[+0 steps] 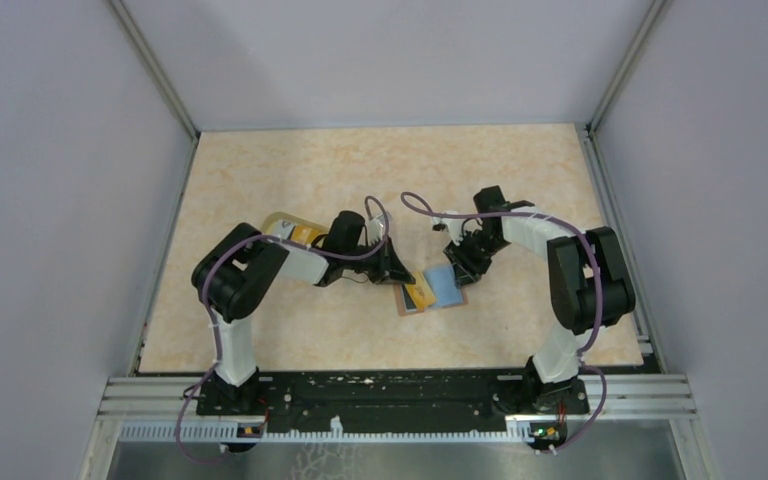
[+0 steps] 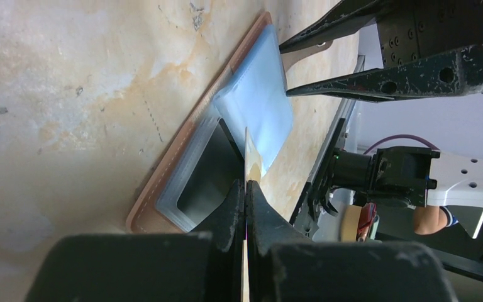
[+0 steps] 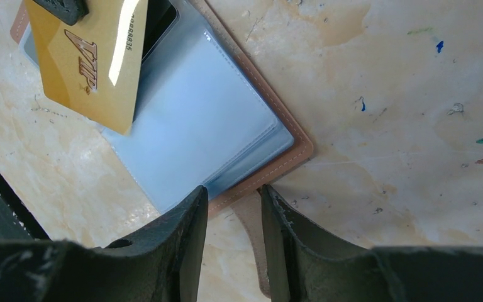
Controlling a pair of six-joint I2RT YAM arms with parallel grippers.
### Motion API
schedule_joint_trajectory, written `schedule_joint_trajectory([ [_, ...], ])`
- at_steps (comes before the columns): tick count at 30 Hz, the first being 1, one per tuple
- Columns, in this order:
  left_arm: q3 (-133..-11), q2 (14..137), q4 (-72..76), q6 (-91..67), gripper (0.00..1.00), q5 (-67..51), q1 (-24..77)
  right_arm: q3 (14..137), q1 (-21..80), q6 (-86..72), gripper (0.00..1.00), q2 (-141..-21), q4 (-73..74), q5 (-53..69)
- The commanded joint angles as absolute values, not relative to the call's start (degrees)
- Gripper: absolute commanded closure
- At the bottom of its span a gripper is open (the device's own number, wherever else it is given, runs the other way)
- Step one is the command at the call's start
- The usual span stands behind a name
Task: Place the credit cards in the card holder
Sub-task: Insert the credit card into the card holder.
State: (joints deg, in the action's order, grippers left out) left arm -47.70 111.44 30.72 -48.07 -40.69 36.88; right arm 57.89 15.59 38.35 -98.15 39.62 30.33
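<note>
The card holder lies open on the table, light blue lining up, with a reddish-brown rim. My left gripper is shut on a gold credit card marked VIP. It holds the card on edge over the holder's left half, the card's lower corner at the lining. My right gripper is open at the holder's far-right edge. Its fingers straddle the brown closing strap, which lies flat between them and is not pinched.
A shallow yellowish tray lies behind the left arm, with an orange-yellow card and a grey-white one in it. Grey walls close in the table on three sides. A metal rail with the arm bases runs along the near edge.
</note>
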Motion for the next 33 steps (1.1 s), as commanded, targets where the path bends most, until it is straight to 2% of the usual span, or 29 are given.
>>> schedule_joint_trajectory([
  [1, -49.43, 112.43, 27.60, -45.82, 1.00, -38.99, 37.29, 58.65, 16.35, 38.41, 0.63, -99.51, 39.71, 29.95],
  [33, -52.92, 115.89, 24.48, -45.83, 0.98, -40.61, 38.32, 58.90, 16.79, 38.41, 0.63, -99.76, 39.90, 30.06],
])
